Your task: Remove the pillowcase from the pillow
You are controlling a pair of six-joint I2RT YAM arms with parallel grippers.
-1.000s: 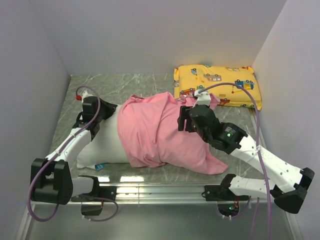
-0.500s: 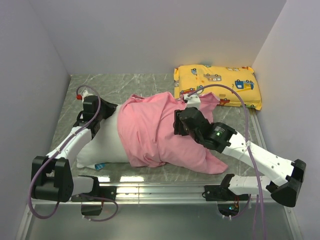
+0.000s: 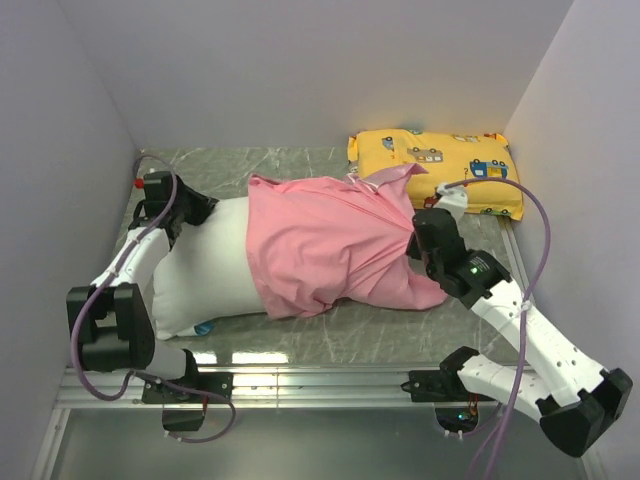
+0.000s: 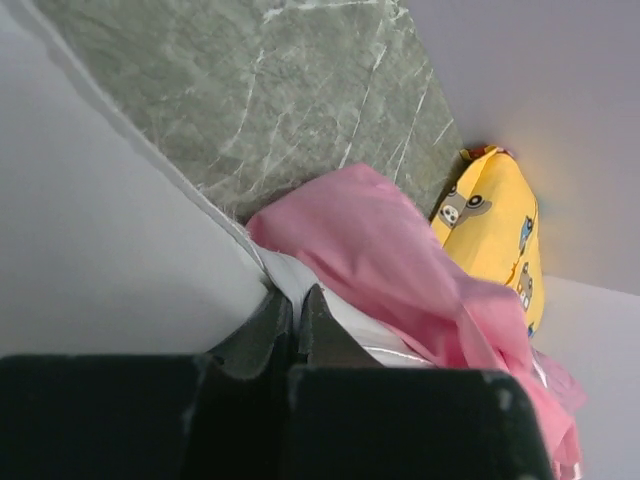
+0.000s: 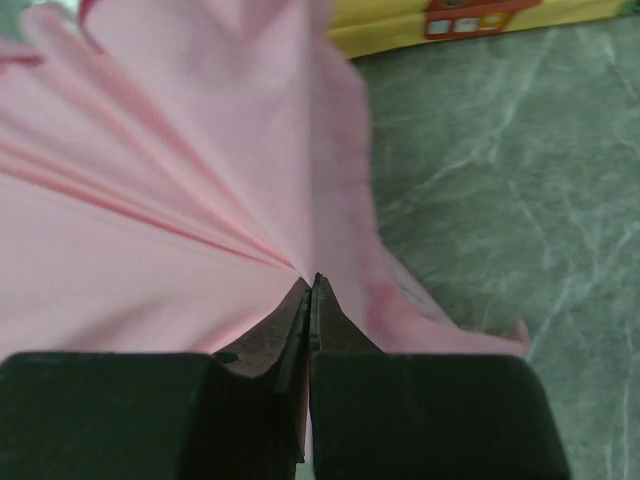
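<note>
The white pillow [image 3: 205, 270] lies at the left of the table, its right part inside the pink pillowcase [image 3: 330, 245]. My left gripper [image 3: 198, 207] is shut on the pillow's far left corner. In the left wrist view its fingertips [image 4: 293, 300] pinch a white seam of the pillow [image 4: 345, 318], with the pillowcase [image 4: 390, 250] just beyond. My right gripper [image 3: 416, 243] is shut on the pillowcase's right end. In the right wrist view taut folds of the pillowcase [image 5: 180, 200] fan out from the gripper [image 5: 310, 285].
A yellow cartoon-vehicle pillow [image 3: 435, 170] lies at the back right corner, touching the pink fabric's far edge; it also shows as the yellow pillow [image 4: 500, 220] and yellow pillow [image 5: 450, 20]. Grey marble table [image 3: 380, 325] runs between white walls.
My right gripper has shut on the pillowcase and drawn it rightward, stretching it into taut folds. The left arm has swung toward the far left with the pillow. More white pillow shows.
</note>
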